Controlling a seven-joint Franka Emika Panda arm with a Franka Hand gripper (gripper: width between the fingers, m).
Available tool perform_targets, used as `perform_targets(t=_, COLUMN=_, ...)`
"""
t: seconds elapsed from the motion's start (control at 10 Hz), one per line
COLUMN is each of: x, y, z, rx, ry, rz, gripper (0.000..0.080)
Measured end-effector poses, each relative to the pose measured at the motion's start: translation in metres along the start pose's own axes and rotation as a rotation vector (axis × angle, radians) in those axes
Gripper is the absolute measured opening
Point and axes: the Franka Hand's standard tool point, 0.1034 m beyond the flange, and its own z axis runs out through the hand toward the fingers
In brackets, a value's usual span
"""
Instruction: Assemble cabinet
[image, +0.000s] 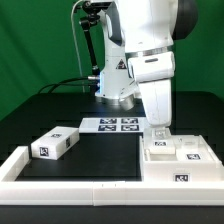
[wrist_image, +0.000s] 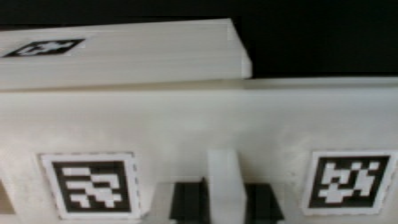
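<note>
A black table (image: 100, 160) fills the scene under a plain green backdrop (image: 30, 50). Nearest the exterior camera, a long low white border rail (image: 70, 186) runs along the table's front edge and turns back along the exterior view's left. Just behind it on that side lies a small white drawer block (image: 55, 145), set at an angle on the black surface, with one square tag on its end face and another on top. It lies close to the rail's left end. On the exterior view's right, touching the rail, sits the cabinet (image: 185, 162), a low white shell with tags on its front and top faces. The gripper (image: 160, 128) stands straight down over the cabinet's rear corner, the one nearer the middle of the table, and its tip is down at the cabinet's top. In the wrist view the cabinet (wrist_image: 196, 115) fills most of the picture, with two square tags on the face below the camera. The two dark fingers (wrist_image: 187, 205) are drawn almost together, and a thin white upright strip of the cabinet shows between them, so the gripper (wrist_image: 226, 195) appears clamped on that strip. Beyond the cabinet's edge there lies a white tagged panel (wrist_image: 143, 55). Farther back in the exterior view, the marker board (image: 110, 124) lies flat beside the arm's base. The white Franka arm (image: 150, 40) rises above it.
</note>
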Motion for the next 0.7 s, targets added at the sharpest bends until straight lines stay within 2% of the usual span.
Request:
perform_targets(t=0.3, x=0.001, y=0.018, z=0.001, rx=0.010, ry=0.002, rz=0.003, gripper=0.0070)
perform_targets(t=0.5, x=0.001, y=0.031, z=0.002, rx=0.032, ry=-0.002, rz=0.002, gripper=0.0071)
perform_targets(t=0.6, x=0.001, y=0.033, z=0.002, rx=0.047, ry=-0.008, rz=-0.001, gripper=0.0071)
perform_targets(t=0.7, x=0.001, y=0.033, z=0.002, rx=0.050, ry=-0.010, rz=-0.003, gripper=0.0071)
